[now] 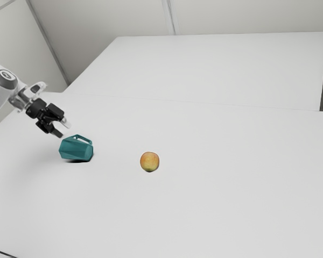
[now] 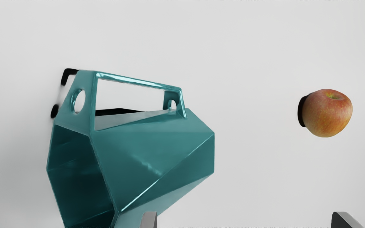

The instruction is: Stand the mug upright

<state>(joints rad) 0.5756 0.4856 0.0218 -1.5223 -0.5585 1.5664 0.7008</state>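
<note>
Hovering close over the mug with the black two-finger gripper [image 1: 64, 130], held released, wide apart at the fingertips. Down on its side on the smooth white table [image 1: 231, 193]: a teal, faceted mug with an angular handle [image 1: 77, 149], over at the exterior view's left, with its dark open mouth turned away from the apple and its flat base toward it. Further toward the exterior view's right, well apart from the mug: a round red-and-yellow apple [image 1: 149, 162], resting on the same tabletop.
</note>
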